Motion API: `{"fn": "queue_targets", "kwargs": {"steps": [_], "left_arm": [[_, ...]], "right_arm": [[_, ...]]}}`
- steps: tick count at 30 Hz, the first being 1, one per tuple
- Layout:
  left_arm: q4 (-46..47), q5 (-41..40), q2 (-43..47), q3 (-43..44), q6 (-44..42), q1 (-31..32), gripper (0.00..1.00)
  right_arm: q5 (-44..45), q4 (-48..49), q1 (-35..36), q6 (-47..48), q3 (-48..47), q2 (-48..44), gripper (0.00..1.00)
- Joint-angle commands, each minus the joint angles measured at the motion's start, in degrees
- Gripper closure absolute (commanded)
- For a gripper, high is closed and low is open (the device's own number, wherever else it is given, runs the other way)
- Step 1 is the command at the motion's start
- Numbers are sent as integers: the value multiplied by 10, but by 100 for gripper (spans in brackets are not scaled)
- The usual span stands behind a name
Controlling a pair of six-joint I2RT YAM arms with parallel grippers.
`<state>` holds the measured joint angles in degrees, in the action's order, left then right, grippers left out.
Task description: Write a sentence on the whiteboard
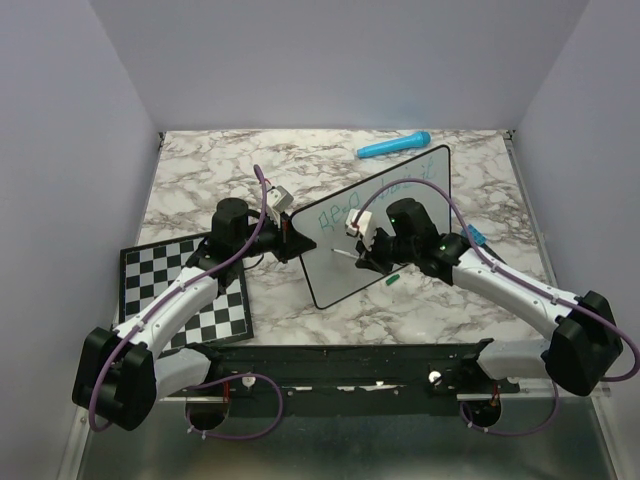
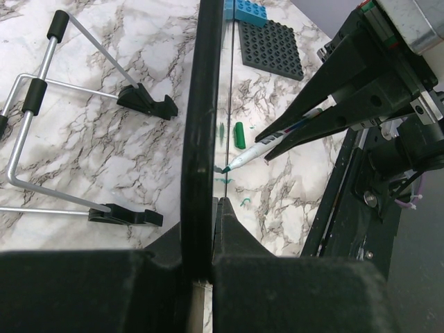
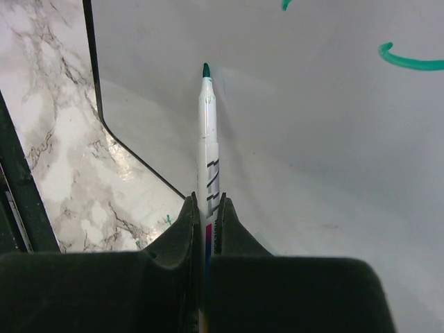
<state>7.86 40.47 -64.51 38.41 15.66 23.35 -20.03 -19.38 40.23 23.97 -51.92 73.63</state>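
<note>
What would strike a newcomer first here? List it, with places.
The whiteboard at the table's centre stands out, the left gripper clamped on its rim. The right gripper holds a green-tipped marker aimed at its face, which bears green writing. A checkerboard lies at the near left.

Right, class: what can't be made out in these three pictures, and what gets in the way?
- Top view: the sentence on the whiteboard is too small to read; the right gripper and marker cover part.
- Right wrist view: only green stroke ends show, cut off by the top and right edges.
- Left wrist view: the whiteboard stands edge-on in the left gripper, writing face hidden.
</note>
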Motion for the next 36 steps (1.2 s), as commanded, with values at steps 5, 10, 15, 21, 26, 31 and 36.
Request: {"fn": "queue_targets", "kwargs": {"steps": [5,10,15,21,26,31,36], "left_arm": [[-52,-43,-16,-14,-35,1,100],[-54,-45,-15,-15,-37,1,100],[-56,-46,-18,-12,-40,1,100],[-58,-45,-22,-10,-42,1,100],[-60,-45,-21,-10,-44,1,100],[-60,-44,-22,-10,-45,1,100],[-60,-44,-21,-9,-45,1,100]], "right_arm": [[-11,9,5,-5,-26,15,99],[-31,-12,6,5,-43,40,99],[-41,-31,6,24,-42,41,100],[-41,-61,6,46,-42,46,100],[-21,-68,6,47,-41,43,100],[5,-62,4,42,-42,28,100],[13,-55,-8,37,-48,22,99]]}}
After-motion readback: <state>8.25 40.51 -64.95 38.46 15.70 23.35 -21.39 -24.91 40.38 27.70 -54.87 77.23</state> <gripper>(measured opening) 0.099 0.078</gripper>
